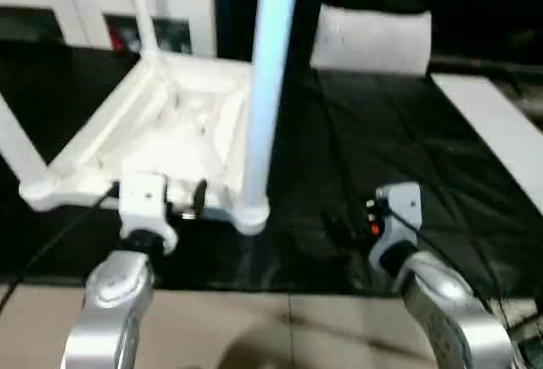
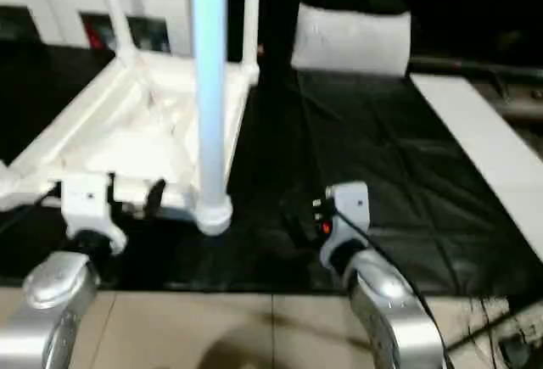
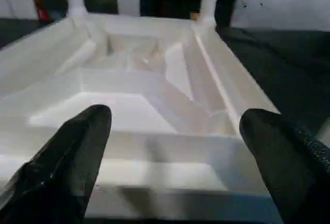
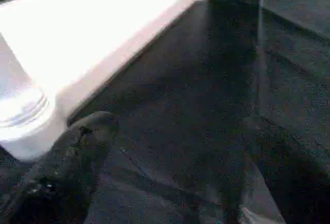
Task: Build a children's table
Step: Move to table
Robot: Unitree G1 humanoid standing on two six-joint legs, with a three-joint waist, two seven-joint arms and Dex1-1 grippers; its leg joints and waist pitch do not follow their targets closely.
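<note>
tabletop (image 1: 182,136) upside down, left-center of frame on black sheet (image 1: 390,140), legs (image 1: 270,72) sticking up; left gripper (image 3: 170,147) wide open at near edge, right gripper (image 4: 170,183) wide open, empty, lower right

Black sheet (image 1: 382,140) spread over a work table, tan tiles (image 1: 254,327) at the near edge.
Lying on the sheet: the upturned white tabletop (image 1: 170,131), ribbed underside up, with legs (image 1: 270,72) standing from its corner sockets; a flat white bag (image 1: 373,40) at the far side, right of the tabletop and apart from it; a white panel (image 1: 501,131) along the right edge. White cabinets (image 1: 85,4) stand behind the sheet's far left.
</note>
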